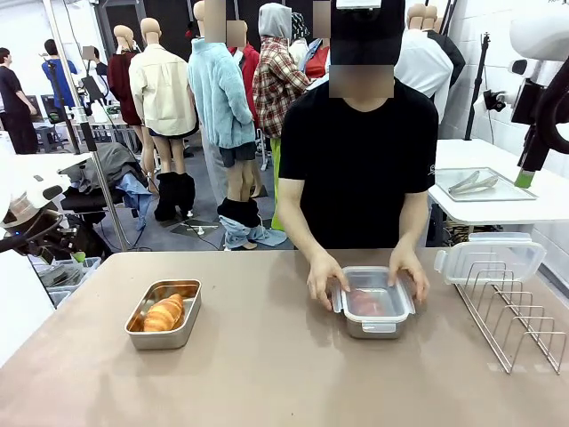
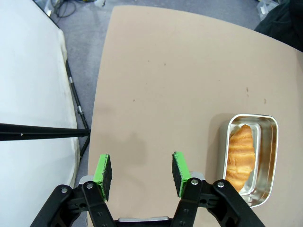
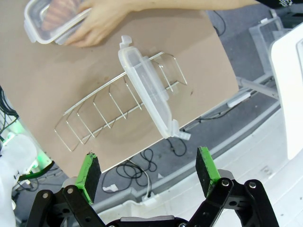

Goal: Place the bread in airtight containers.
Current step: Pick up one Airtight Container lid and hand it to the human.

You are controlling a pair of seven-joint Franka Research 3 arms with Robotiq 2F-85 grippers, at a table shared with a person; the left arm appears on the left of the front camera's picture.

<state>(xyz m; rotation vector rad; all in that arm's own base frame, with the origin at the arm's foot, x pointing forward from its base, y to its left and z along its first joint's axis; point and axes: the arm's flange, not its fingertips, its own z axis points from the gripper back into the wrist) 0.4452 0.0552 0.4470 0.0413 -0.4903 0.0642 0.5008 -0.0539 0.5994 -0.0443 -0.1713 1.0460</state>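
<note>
So the left tool points down at a tilt, jaws parted roughly halfway, nothing between the green pads. The right tool is raised and pointed almost straight down, jaws spread wide, empty too. From the front, the left arm just pokes in low at 9 o'clock, and the right arm sits up at 2 o'clock, way off to the side. The person's right hand and left hand are both down in front of the torso, a bit apart, palms facing in, fingers curled.
</note>
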